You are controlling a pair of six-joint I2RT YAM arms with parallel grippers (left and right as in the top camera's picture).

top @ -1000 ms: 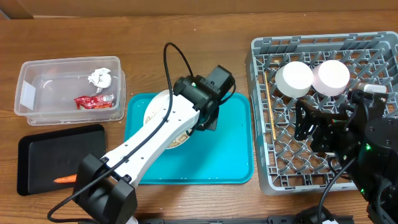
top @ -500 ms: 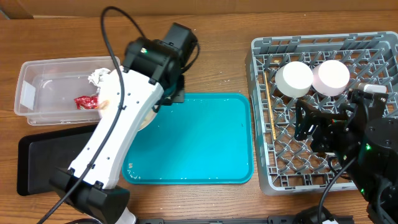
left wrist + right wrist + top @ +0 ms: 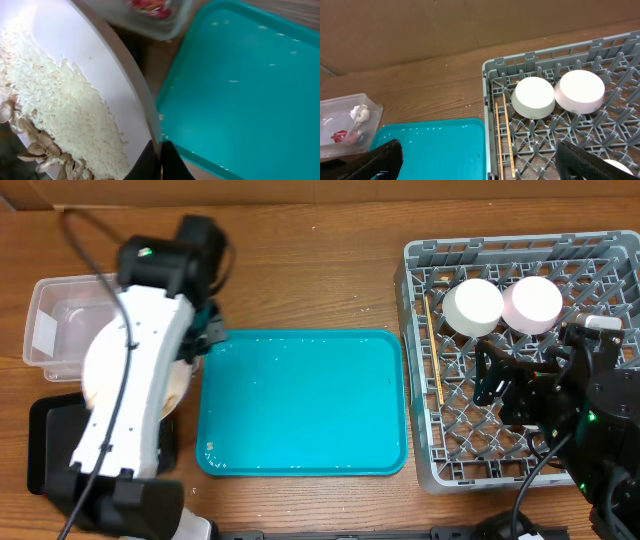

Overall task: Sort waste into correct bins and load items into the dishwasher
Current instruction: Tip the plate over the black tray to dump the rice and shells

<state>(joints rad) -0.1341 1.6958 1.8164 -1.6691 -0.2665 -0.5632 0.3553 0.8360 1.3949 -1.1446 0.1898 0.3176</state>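
My left gripper (image 3: 160, 161) is shut on the rim of the large white plate (image 3: 85, 55), which is tilted and carries white rice (image 3: 60, 110) and brownish scraps (image 3: 42, 150). In the overhead view the plate (image 3: 95, 380) hangs over the black tray (image 3: 45, 450) and the clear tub (image 3: 45, 315), mostly under my left arm, with the left gripper (image 3: 205, 340) at its right edge. The tub holds the white tissue (image 3: 360, 113) and the red wrapper (image 3: 339, 135). Three white bowls (image 3: 472, 307) (image 3: 532, 303) and the chopsticks (image 3: 432, 350) lie in the grey dish rack (image 3: 420, 430). My right gripper (image 3: 485, 167) is open and empty above the rack. The carrot is hidden.
The teal serving tray (image 3: 300, 400) lies between the bins and the rack, with only scattered rice grains on it. The rack's left wall stands close to the tray's right edge. Brown wooden table (image 3: 320, 270) runs behind them.
My left arm has swung left with the plate, from over the teal tray to over the black tray and clear tub. The right arm has not moved.
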